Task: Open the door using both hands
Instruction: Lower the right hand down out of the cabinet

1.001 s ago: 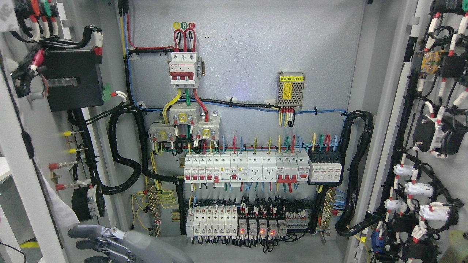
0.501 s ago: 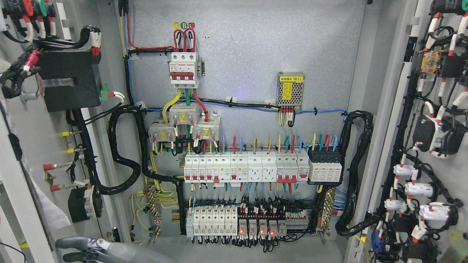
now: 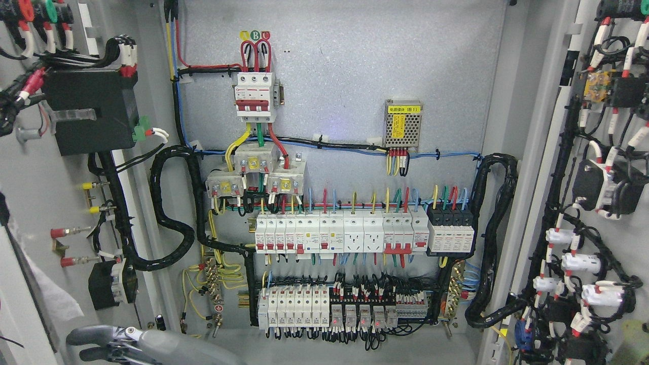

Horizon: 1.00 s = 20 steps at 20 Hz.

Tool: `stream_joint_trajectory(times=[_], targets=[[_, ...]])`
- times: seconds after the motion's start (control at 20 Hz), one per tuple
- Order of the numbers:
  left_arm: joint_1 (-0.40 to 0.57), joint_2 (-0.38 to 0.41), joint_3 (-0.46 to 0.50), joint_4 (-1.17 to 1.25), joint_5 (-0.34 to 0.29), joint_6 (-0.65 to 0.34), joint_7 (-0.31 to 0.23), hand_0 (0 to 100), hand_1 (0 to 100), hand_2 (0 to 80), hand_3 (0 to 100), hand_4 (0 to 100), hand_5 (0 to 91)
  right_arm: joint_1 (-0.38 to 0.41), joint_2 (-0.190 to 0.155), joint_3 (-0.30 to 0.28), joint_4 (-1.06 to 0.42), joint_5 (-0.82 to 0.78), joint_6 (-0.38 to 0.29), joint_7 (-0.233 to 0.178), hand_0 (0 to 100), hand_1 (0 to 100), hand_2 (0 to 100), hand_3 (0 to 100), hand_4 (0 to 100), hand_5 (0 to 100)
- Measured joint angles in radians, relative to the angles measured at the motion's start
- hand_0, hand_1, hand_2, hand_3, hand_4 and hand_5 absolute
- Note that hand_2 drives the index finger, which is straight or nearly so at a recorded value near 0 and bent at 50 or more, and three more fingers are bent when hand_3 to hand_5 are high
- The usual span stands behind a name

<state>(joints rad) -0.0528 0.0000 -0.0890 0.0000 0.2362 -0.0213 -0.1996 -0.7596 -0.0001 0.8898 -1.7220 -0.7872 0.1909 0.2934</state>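
One hand, the right hand (image 3: 99, 340), is seen at the lower left edge, its grey fingers (image 3: 83, 333) stretched out leftward and closed on nothing; whether they touch the left door (image 3: 30, 167) cannot be told. That door is swung wide, its inner face hung with a black box (image 3: 88, 111) and wiring. The right door (image 3: 608, 167) is likewise swung open at the right. Farther back, rows of white breakers (image 3: 339, 232) are mounted on the cabinet's back panel (image 3: 355, 76).
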Motion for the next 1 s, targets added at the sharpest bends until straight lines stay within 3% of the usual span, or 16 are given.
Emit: stream_joint_trajectory(times=[1.0], targets=[[-0.002, 0.0, 0.0, 0.0, 0.0, 0.0, -0.005, 30, 0, 2.8, 3, 4, 0.0, -0.092, 0.0, 0.075, 0.073, -0.052, -0.002, -0.004, 22, 0, 0, 0, 0, 0]])
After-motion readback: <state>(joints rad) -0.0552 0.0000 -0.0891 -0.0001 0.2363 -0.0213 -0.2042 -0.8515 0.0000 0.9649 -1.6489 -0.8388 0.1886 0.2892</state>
